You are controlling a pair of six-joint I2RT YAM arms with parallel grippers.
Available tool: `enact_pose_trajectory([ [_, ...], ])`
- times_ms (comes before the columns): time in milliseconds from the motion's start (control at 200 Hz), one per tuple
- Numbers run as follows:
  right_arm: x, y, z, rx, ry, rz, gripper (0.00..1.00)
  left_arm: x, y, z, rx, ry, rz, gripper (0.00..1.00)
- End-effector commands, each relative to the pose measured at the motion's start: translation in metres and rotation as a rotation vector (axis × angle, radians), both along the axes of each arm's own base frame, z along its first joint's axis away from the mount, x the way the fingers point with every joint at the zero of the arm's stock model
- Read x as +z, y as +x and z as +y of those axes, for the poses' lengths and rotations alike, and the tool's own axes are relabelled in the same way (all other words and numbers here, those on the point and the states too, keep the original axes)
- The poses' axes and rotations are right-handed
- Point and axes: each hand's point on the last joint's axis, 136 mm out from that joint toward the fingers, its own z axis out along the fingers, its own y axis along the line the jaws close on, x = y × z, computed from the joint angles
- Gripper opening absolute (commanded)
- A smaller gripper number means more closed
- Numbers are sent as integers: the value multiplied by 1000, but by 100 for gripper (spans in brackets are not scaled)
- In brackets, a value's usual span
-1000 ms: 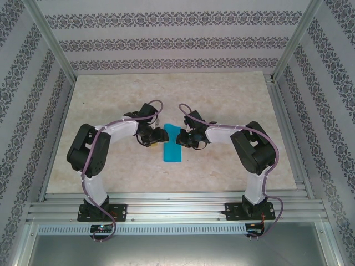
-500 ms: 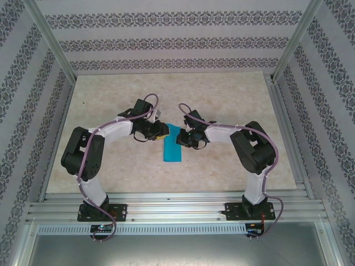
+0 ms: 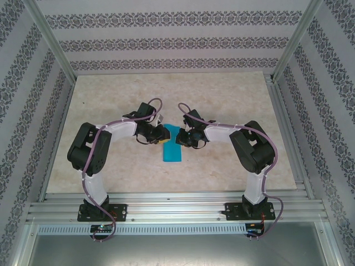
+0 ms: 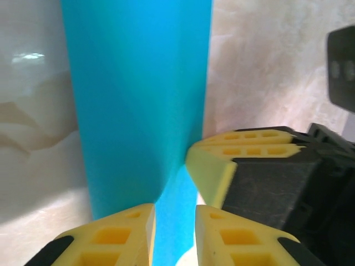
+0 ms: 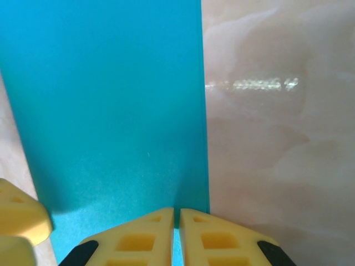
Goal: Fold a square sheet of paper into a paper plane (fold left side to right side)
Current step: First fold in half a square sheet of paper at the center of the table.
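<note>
1. Top external: the left arm (image 3: pixel 91 152) and right arm (image 3: pixel 252 147) bend inward at the elbows, with their wrists lowered toward the paper (image 3: pixel 172 147), a narrow blue strip lying flat on the table (image 3: pixel 111 94).
2. The left gripper (image 3: pixel 161 134) is at the paper's far-left corner and the right gripper (image 3: pixel 182 138) at its far-right edge, and that end shows between them.
3. Left wrist: 2 yellow fingers stand narrowly apart with paper in the gap. I cannot tell whether they pinch it.
4. Right wrist: the jaws are clenched at the paper, and the paper's ends are cut off.
</note>
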Motion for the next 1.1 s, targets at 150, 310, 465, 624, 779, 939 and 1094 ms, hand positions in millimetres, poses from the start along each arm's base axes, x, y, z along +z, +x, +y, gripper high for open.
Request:
enact_pose_trajectory([
  [150,-28,-14,-13,14,-104,54,13,-30,-10,17,-38,135,25,24],
  [310,-30,-15,-14,18,-111,58,13,-40,-12,24,-36,184,28,22],
  [465,-27,-15,-13,27,-102,43,13,-50,-15,30,-42,218,36,21],
  [624,2,-4,2,47,-8,-28,14,-56,-21,36,-58,246,45,21],
  [779,46,9,18,57,91,-113,17,-61,-27,40,-74,270,49,21],
  [939,62,17,27,50,134,-137,17,-62,-29,41,-85,293,47,21],
  [1094,54,25,40,13,204,-111,15,-62,-30,39,-88,291,43,21],
])
